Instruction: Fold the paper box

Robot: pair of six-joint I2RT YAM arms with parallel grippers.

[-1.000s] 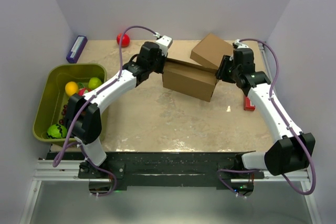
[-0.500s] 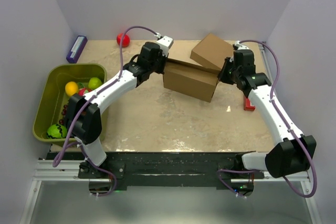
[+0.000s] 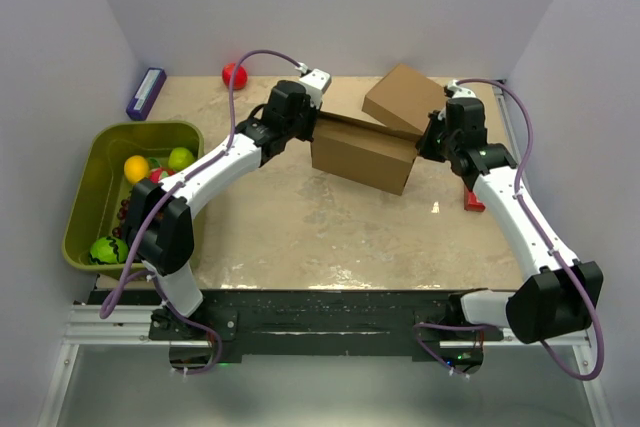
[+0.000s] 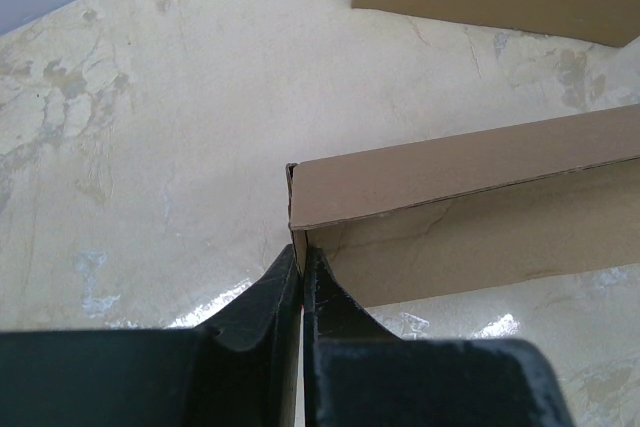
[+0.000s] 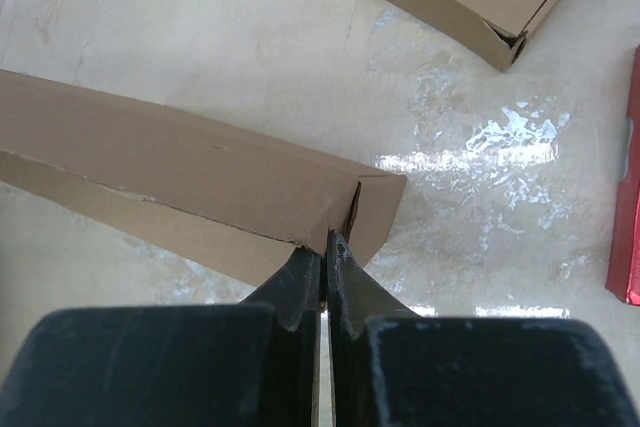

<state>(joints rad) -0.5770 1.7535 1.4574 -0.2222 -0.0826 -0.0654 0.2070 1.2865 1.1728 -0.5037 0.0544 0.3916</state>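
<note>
Plain brown paper box [image 3: 362,155], beige marbled table [image 3: 300,232], olive-green bin [image 3: 82,202], red ball [image 3: 234,75].

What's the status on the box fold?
Left gripper shut on paper box, left end. Right gripper shut on its right end. Second carton close behind it.

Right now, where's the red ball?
In the top view, the red ball sits at the table's far edge, left of centre, by the back wall, right of the purple box.
</note>
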